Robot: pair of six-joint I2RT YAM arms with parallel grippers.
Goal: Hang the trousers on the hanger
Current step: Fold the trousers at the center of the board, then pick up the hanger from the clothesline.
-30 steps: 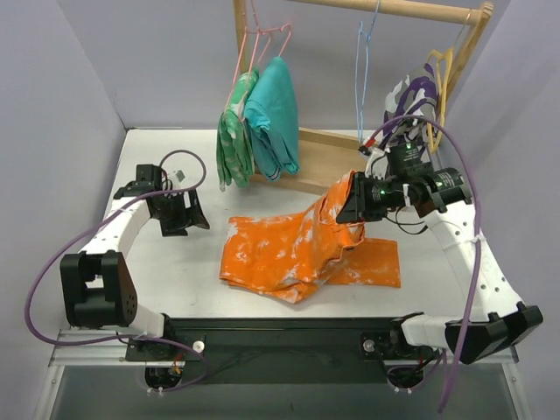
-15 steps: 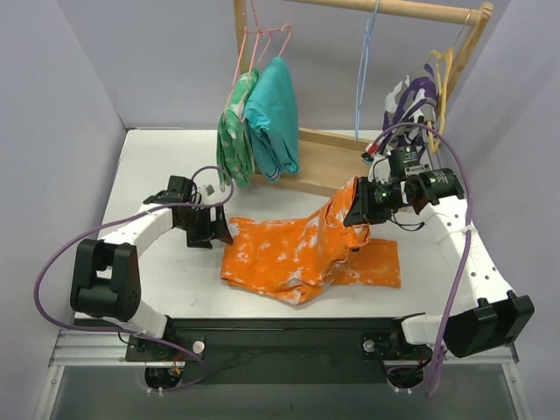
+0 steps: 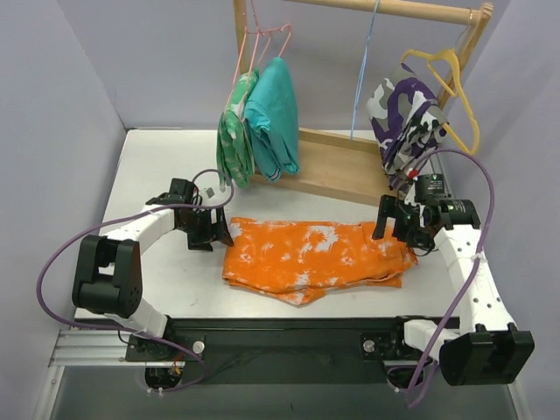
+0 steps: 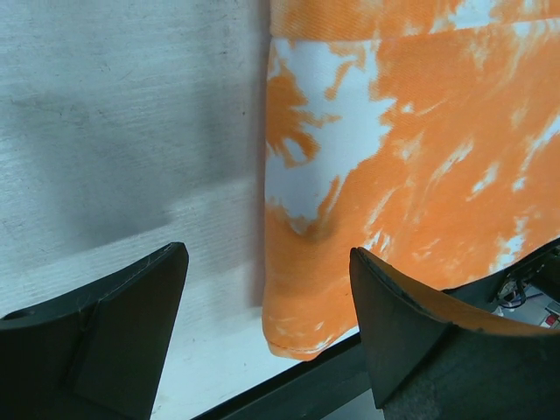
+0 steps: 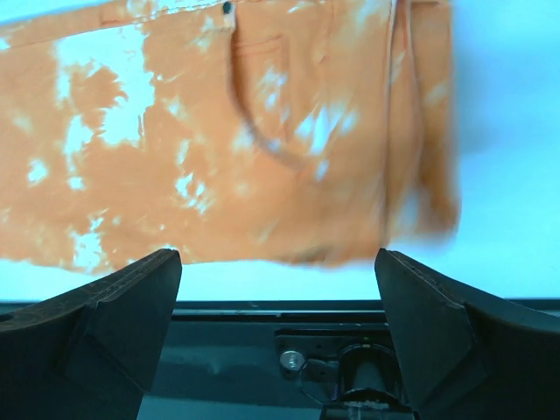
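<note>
The orange trousers (image 3: 311,256) with white splotches lie spread flat across the middle of the table. In the left wrist view their left edge and a bottom corner (image 4: 394,175) show between my fingers. My left gripper (image 3: 213,233) (image 4: 267,254) is open at that left edge, low over the table. My right gripper (image 3: 394,229) (image 5: 278,254) is open well above the trousers' right end (image 5: 262,131), with nothing between its fingers. The light-blue hanger (image 3: 357,83) hangs bare from the wooden rail at the back.
A wooden rack (image 3: 420,10) with a plank base (image 3: 337,171) stands at the back. Pink hangers (image 3: 262,39) carry teal and green garments (image 3: 271,118). A yellow hanger (image 3: 455,79) carries a purple-and-white garment (image 3: 402,118) close behind my right arm. The white table (image 3: 157,166) has walls on both sides.
My right gripper opened and let go of the trousers, which dropped flat; that arm drew back to the right. My left gripper moved in to the trousers' left edge. The purple-and-white garment swung.
</note>
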